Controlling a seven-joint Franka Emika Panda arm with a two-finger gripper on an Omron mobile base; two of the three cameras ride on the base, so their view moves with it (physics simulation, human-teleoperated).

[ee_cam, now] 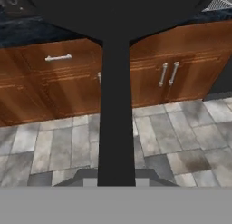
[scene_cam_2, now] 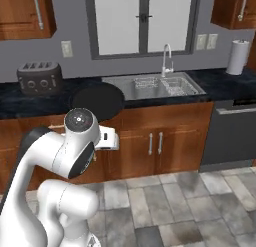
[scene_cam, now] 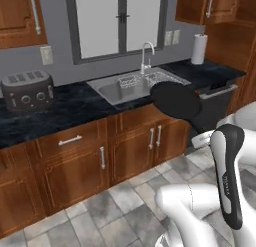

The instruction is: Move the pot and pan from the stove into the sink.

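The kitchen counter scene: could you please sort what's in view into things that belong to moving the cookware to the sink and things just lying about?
Part of the job:
- pan, held by its handle in the tool, above the floor in front of the counter
- sink

Just lying about:
- toaster
- paper towel roll
- dishwasher

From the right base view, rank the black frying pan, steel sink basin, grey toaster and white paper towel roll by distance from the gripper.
1. Flat black frying pan, held by its handle.
2. Grey toaster, back left; stainless steel sink basin, right: too close to call.
3. White paper towel roll, far right.
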